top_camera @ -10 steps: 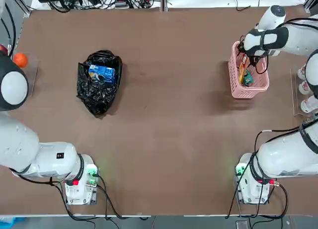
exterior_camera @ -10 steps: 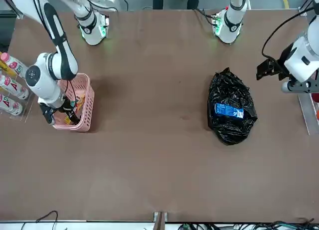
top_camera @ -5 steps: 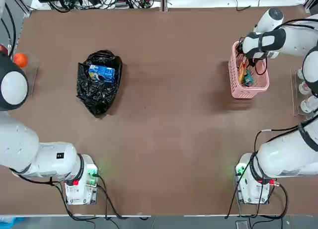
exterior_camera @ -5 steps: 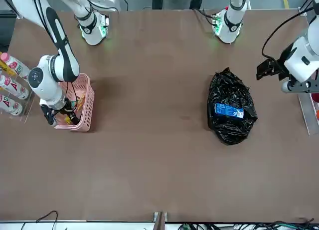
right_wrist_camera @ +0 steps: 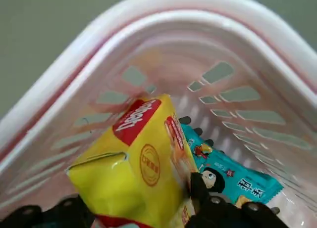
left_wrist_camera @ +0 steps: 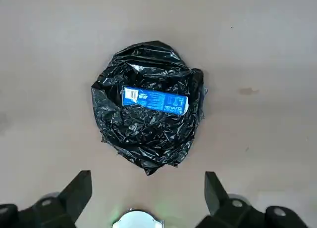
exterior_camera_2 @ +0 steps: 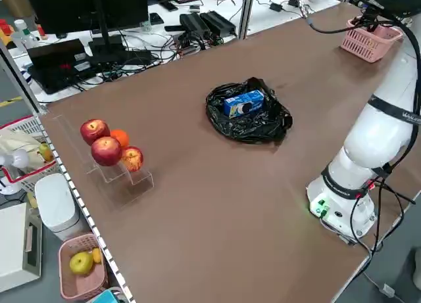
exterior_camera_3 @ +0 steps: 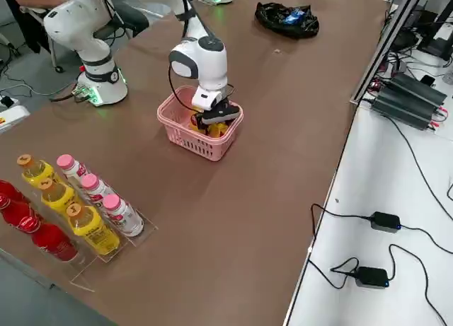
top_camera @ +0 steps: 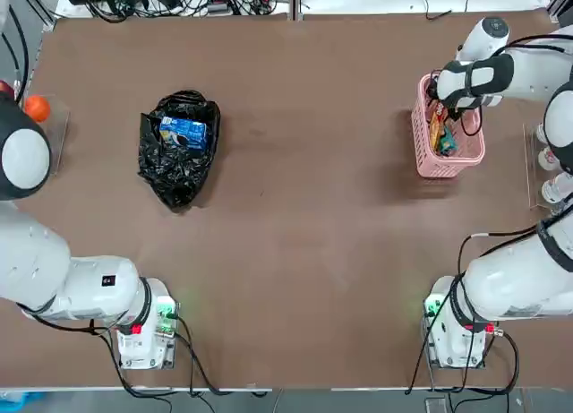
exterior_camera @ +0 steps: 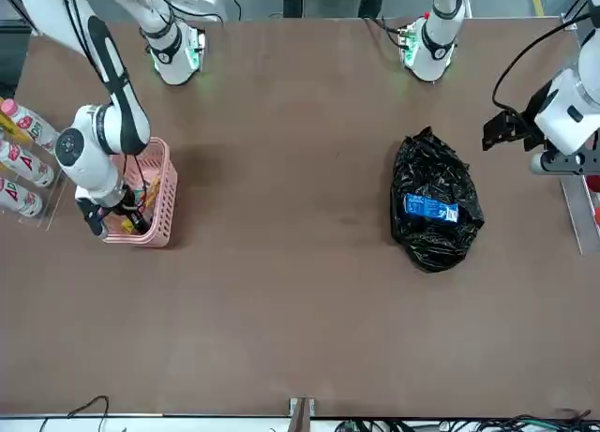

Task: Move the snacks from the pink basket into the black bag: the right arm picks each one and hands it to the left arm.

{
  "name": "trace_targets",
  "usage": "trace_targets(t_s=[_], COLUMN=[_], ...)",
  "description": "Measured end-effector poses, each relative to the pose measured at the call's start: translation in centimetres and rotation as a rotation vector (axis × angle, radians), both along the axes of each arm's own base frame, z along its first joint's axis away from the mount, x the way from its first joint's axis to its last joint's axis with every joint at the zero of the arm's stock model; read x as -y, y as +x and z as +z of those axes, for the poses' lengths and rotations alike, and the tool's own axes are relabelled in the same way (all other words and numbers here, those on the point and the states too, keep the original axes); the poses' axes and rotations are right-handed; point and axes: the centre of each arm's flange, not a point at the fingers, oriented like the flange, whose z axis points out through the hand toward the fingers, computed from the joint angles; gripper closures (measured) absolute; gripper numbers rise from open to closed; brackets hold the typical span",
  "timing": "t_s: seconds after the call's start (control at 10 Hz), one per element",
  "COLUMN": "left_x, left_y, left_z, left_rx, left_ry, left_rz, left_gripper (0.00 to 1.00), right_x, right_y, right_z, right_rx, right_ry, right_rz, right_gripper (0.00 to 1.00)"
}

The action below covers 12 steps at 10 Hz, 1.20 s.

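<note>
Two snacks (right_wrist_camera: 148, 178) in basket (right_wrist_camera: 237, 50), one in bag (left_wrist_camera: 148, 139).

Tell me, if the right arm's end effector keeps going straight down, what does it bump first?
Most likely the yellow pack. The right end effector is down inside the pink basket with its fingers either side of that pack; the teal pack lies just beside it.

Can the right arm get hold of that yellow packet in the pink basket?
Probably yes. The right end effector is already down inside the pink basket, fingers either side of the yellow packet, nothing lying over it.
</note>
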Motion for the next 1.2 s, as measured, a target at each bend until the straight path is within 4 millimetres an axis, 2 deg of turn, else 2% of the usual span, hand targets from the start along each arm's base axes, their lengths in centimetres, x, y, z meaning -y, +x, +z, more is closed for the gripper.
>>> trace_targets(t_s=[0.3,0.5,0.7,1.2], left_x=[-0.01,-0.02,-0.02,-0.09], left_y=[0.00,0.00,0.00,0.02], left_z=[0.00,0.00,0.00,0.11], left_rx=[0.000,0.000,0.000,0.002], left_ry=[0.000,0.000,0.000,0.000], left_rz=[0.000,0.000,0.000,0.002], left_gripper=[0.00,0.00,0.00,0.00], right_x=[0.04,0.24,0.36,0.53], right_y=[-0.07,-0.20,-0.26,-0.04], right_z=[-0.09,-0.20,-0.25,0.11], right_rx=[-0.003,-0.010,-0.015,-0.048], right_ry=[-0.006,-0.010,-0.014,-0.016], right_rz=[0.008,0.009,0.015,0.012], right_gripper=[0.35,0.51,0.62,0.63])
